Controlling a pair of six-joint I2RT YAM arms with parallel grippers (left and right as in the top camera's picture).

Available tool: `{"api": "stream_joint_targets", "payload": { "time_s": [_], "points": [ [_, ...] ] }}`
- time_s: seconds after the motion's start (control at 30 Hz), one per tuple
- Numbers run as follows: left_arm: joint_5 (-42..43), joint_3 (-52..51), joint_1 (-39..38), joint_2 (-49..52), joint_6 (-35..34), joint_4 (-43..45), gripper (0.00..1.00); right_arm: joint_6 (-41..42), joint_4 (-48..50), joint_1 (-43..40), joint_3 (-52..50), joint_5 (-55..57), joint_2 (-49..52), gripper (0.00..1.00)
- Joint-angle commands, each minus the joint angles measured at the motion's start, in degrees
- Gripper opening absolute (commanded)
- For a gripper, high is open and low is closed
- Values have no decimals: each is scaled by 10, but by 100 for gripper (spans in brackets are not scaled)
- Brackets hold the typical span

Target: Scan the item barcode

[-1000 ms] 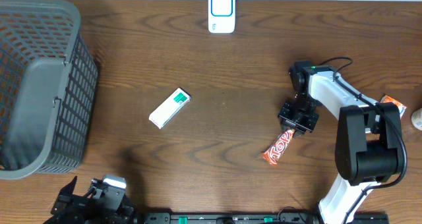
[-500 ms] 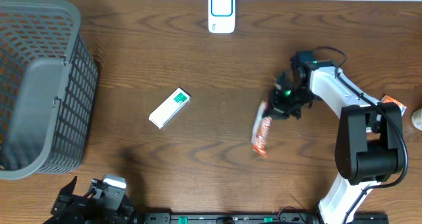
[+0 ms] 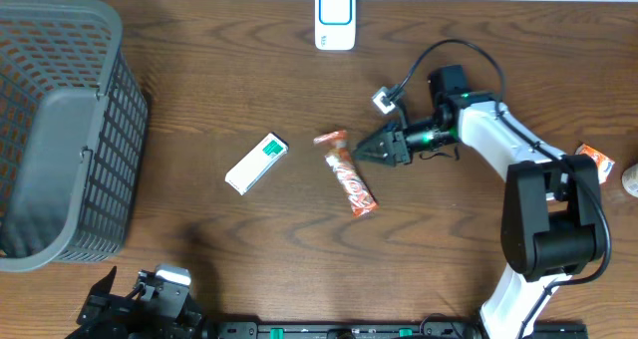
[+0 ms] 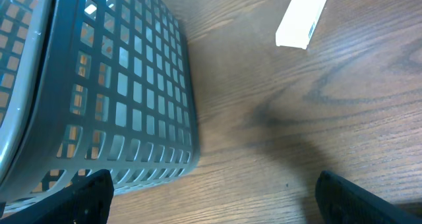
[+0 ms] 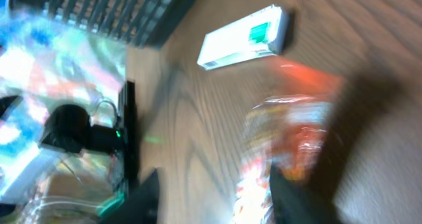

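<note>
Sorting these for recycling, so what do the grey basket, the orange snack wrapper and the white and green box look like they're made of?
The grey basket is likely moulded plastic, matte, going by its even lattice walls. The orange snack wrapper is probably thin plastic film, glossy, with a flared crimped end. The white and green box seems to be printed cardboard, smooth and sharp-edged.

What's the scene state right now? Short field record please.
scanner: white and blue unit, at far edge of table
candy bar: orange wrapper, falling towards table, not gripped
right end effector: open, beside the bar's upper end; wrist view blurred
left end effector: open, nothing between its fingers
white box: left of the candy bar
basket: grey, at left side
</note>
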Motion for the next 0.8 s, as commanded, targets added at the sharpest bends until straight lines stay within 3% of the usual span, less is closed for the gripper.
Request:
{"api": "stream_joint_targets", "payload": {
  "time_s": [0.0, 0.13, 0.27, 0.47, 0.6, 0.7, 0.77],
  "points": [
    [-3, 2, -2, -1, 1, 0, 98, -59, 30, 22, -21, -30, 6, 81],
    [-3, 2, -2, -1, 1, 0, 98, 13, 66, 38, -22, 0, 6, 98],
    [-3, 2, -2, -1, 1, 0, 98, 96, 74, 41, -21, 69, 6, 99],
    [-3, 2, -2, -1, 1, 0, 98, 150, 21, 41, -21, 211, 6, 77],
    [-3, 2, -2, -1, 1, 0, 98, 149, -24, 50, -22, 256, 6, 69],
    [-3, 2, -2, -1, 1, 0, 98, 158, -26, 67, -22, 293, 6, 55],
    [-3, 2, -2, -1, 1, 0, 98, 188, -26, 80, -25, 336, 6, 53]
  ]
}}
